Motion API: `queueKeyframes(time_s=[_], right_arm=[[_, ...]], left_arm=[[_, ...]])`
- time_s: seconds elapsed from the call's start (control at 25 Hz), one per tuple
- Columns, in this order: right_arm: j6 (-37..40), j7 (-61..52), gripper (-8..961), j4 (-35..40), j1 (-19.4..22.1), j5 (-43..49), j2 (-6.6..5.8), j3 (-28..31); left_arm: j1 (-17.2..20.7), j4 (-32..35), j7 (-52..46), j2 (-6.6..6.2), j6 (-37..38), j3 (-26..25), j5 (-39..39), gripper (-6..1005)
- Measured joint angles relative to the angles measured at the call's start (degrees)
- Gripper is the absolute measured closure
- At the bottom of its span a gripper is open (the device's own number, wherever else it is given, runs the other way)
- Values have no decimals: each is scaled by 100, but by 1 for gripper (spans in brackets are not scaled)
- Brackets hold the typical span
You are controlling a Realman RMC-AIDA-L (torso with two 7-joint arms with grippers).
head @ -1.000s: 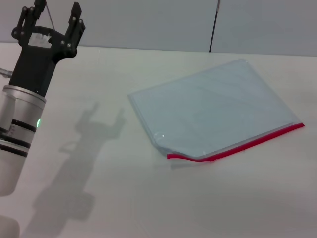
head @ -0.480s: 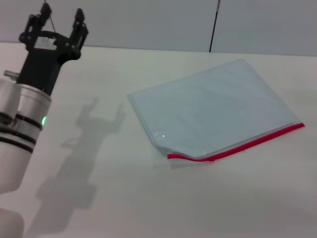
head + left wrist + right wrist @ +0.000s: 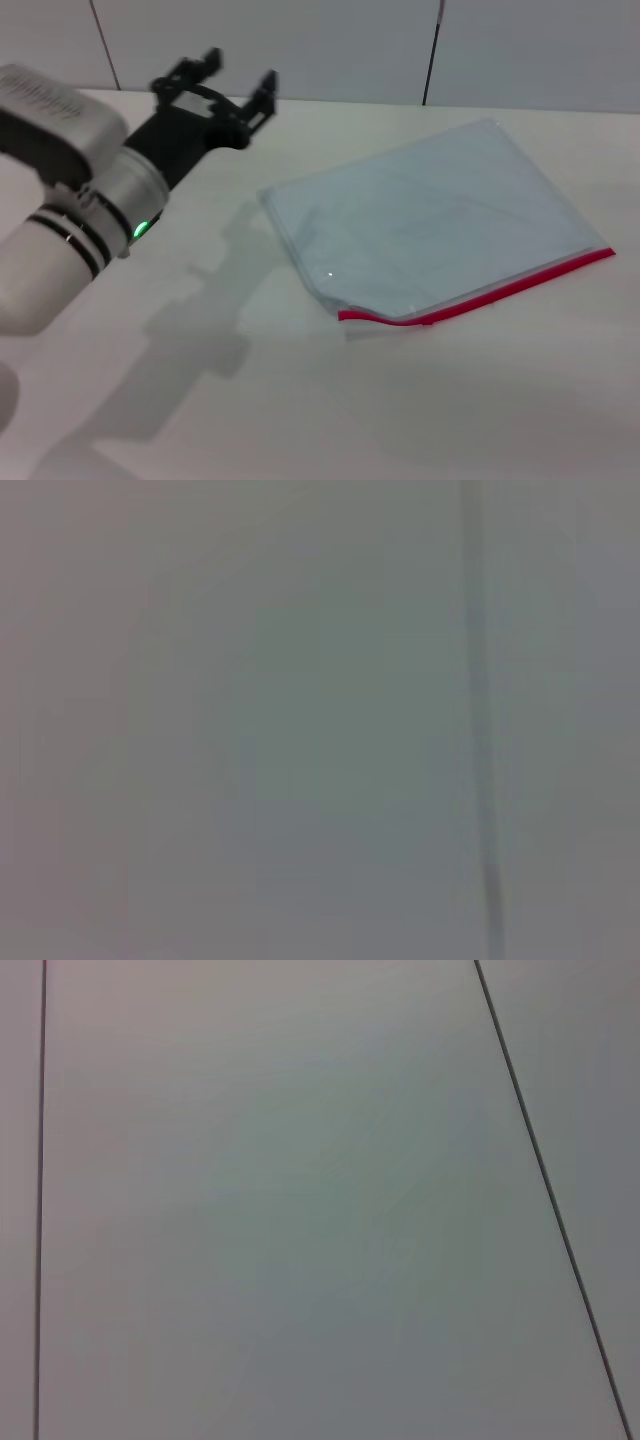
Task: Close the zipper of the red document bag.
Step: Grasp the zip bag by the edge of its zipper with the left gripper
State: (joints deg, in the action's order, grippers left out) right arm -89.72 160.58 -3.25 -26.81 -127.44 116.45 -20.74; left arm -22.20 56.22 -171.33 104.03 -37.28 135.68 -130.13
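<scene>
Left gripper (image 3: pixel 237 78): jaws spread apart, nothing between them. Hangs over the far-left part of the tabletop (image 3: pixel 420 410), pointing away from robot and toward the bag's far-left corner; short of the bag, not touching it. Wrist views: blank wall only, no use for aiming.

Right gripper: not in any view; presumably parked.

Red document bag (image 3: pixel 430 220): flat on tabletop, right of centre, well apart from left gripper. Translucent pale blue-grey, rectangular, turned at an angle to the tabletop edge. Long axis approx. from near-left corner up to far-right, same line as the red edge.

Zipper (image 3: pixel 480 295): red strip along the bag's near long edge, running from the near-left corner to the right-hand corner, rising toward the right. Left end lifts and curls a little, seemingly gaping there; slider not made out.

Step in hand (judged): approach, nothing gripped yet; task barely begun.

Doing it well (advice):
- Bring jaws down over the near-left end of the strip, not the bag's middle.
- Turn wrist so jaws pinch across the strip.
- Pin the bag near that corner, else thin plastic prob. slides or bunches.
- Pull straight along the red line toward the right-hand end; no sideways drift.
</scene>
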Motion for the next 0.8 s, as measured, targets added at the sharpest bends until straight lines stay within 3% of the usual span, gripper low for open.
queueKeyframes(time_s=[0.16, 0.2, 0.24, 0.4, 0.56, 0.68, 0.8], right_arm=[[3, 0, 83, 0, 0, 0, 0, 0], [4, 0, 83, 0, 1, 0, 0, 0], [4, 0, 83, 0, 1, 0, 0, 0], [8, 0, 83, 0, 16, -3, -2, 0], [8, 0, 83, 0, 18, 0, -9, -4], [13, 0, 82, 0, 18, 0, -9, -8], [14, 0, 82, 0, 18, 0, -9, -9]], left_arm=[[-132, 543, 7, -390, 862, 204, -262, 322], [-140, 873, 28, -524, 1471, 197, -612, 325], [-140, 873, 28, -524, 1471, 197, -612, 327], [-128, 1547, 121, -604, 2793, 71, -1427, 336], [-118, 2427, 490, -517, 4707, -219, -1947, 346], [-89, 2901, 1031, -312, 5803, -427, -2091, 353], [51, 3269, 1676, 10, 6576, -600, -2344, 360]])
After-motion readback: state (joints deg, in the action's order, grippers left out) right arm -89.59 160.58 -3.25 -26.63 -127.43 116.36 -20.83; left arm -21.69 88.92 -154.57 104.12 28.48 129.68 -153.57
